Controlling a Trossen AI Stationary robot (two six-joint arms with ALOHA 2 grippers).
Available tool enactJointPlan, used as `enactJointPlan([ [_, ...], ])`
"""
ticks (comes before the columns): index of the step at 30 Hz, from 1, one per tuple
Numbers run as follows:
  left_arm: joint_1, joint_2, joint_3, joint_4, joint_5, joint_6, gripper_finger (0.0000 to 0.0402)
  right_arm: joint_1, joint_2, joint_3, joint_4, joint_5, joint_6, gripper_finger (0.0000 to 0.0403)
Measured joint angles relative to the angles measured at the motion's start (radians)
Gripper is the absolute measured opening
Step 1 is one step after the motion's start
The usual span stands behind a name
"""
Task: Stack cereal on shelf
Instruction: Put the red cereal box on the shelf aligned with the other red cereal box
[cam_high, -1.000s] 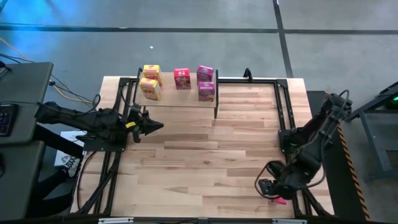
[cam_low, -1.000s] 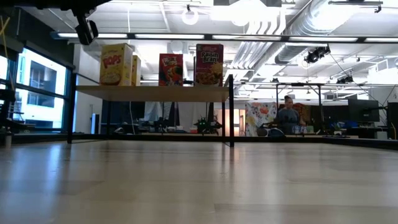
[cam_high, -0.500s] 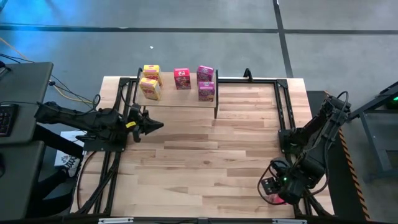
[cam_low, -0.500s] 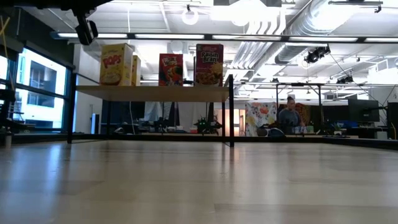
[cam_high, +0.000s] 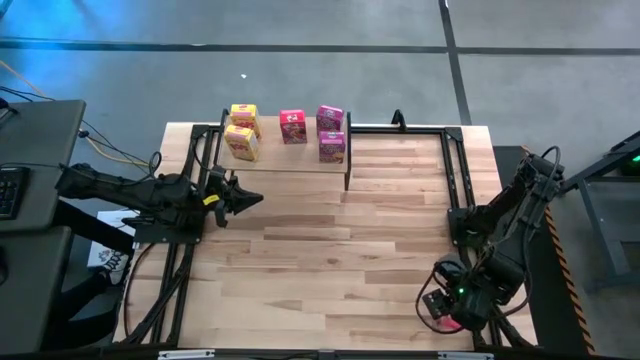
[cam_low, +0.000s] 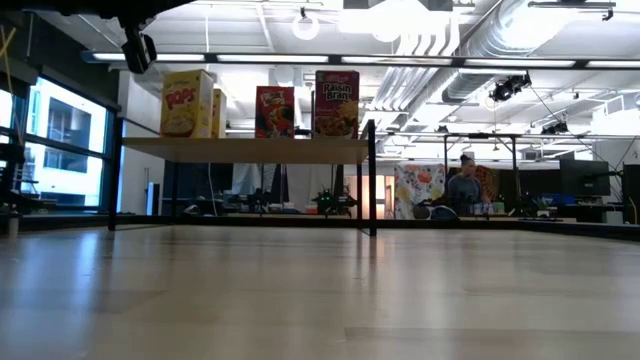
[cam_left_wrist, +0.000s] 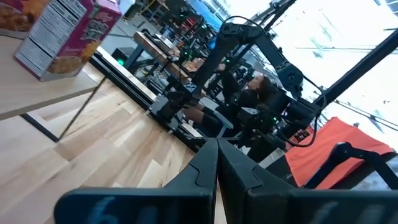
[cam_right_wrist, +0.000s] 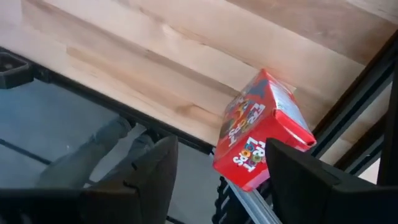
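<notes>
**A:** Where is the cereal, taking the shelf (cam_high: 290, 160) as the landmark?

**B:** Five small cardboard boxes stand upright on its pale wood plank: two yellow boxes (cam_high: 242, 132) at one end, a pink box (cam_high: 293, 126) in the middle, and two purple boxes (cam_high: 331, 133) at the other end, one just behind the other. The low view shows their printed fronts facing forward over thin black metal legs. A sixth one, a red and pink box (cam_right_wrist: 261, 134), sits at the worktop (cam_high: 330, 250) corner farthest from the shelf, on the right arm's side.

**A:** Why is that box placed so awkwardly?

**B:** It appears to lean tilted over the worktop's edge against a black frame rail, so it is not lying flat. That may be why the right pincer (cam_right_wrist: 217, 168) comes at it from above with its two dark fingers apart, one on each side and neither touching it.

**A:** And the other arm?

**B:** The left pincer (cam_high: 248, 199) waits a little in front of the shelf's yellow-box end, its fingers pressed together and holding nothing.

**A:** What are the surfaces like?

**B:** Smooth pale plank wood with visible grain, and glossy printed cardboard
</notes>
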Motion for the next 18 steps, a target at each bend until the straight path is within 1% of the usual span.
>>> enactJointPlan([
  [4,0.0,0.0,0.0,0.0,-0.022,0.0,0.0,0.022,0.0,-0.001,-0.02,0.065,0.026,0.0234],
  [9,0.0,0.0,0.0,0.0,-0.038,0.001,0.0,0.033,0.0,-0.001,-0.011,0.067,0.036,0.0234],
  [11,0.0,0.0,0.0,0.0,-0.041,0.001,0.0,0.033,0.0,-0.001,-0.012,0.038,0.048,0.0234],
  [14,0.001,0.0,0.0,0.0,-0.041,-0.004,0.0,0.038,0.003,-0.001,-0.024,-0.053,0.132,0.0234],
  [15,0.001,0.0,0.0,0.0,-0.041,-0.006,0.0,0.047,0.006,-0.001,-0.028,-0.066,0.164,0.0234],
  [18,0.001,0.0,0.0,0.0,-0.042,-0.006,0.0,0.062,0.025,-0.001,-0.039,-0.1,0.184,0.0234],
])
